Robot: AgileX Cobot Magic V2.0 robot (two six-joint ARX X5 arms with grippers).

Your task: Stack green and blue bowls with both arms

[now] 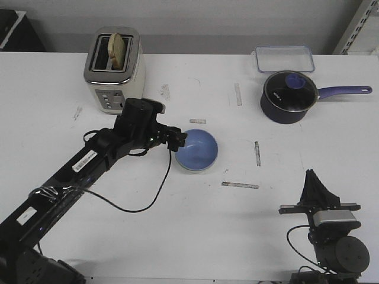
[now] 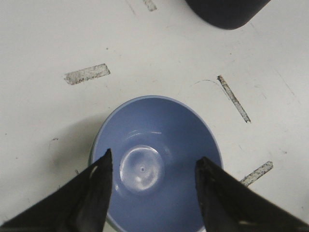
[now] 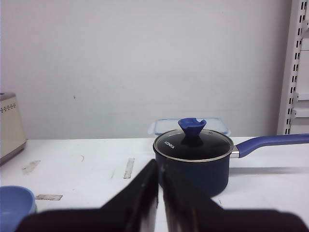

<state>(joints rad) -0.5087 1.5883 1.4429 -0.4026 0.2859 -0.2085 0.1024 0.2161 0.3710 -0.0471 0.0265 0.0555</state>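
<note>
Left claw (image 2: 152,186) wide over blue bowl (image 2: 157,164) | right claw (image 3: 159,193) closed, level, empty

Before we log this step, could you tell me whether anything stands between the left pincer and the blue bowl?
Nothing visible does. The left pincer is open right over the blue bowl, its fingers straddling the inside, with no other object in the gap.

- The right claw (image 3: 160,193) points forward over the white bench (image 3: 96,166), its two black fingers pressed together with only a thin seam between them.
- Beyond the fingertips stands a dark blue saucepan (image 3: 195,166) with a glass lid and a long handle.
- A clear plastic box (image 3: 161,126) sits behind it.
- A blue bowl (image 3: 14,205) shows at the frame's edge.
- A cream toaster (image 3: 10,125) is partly cut off.
</note>
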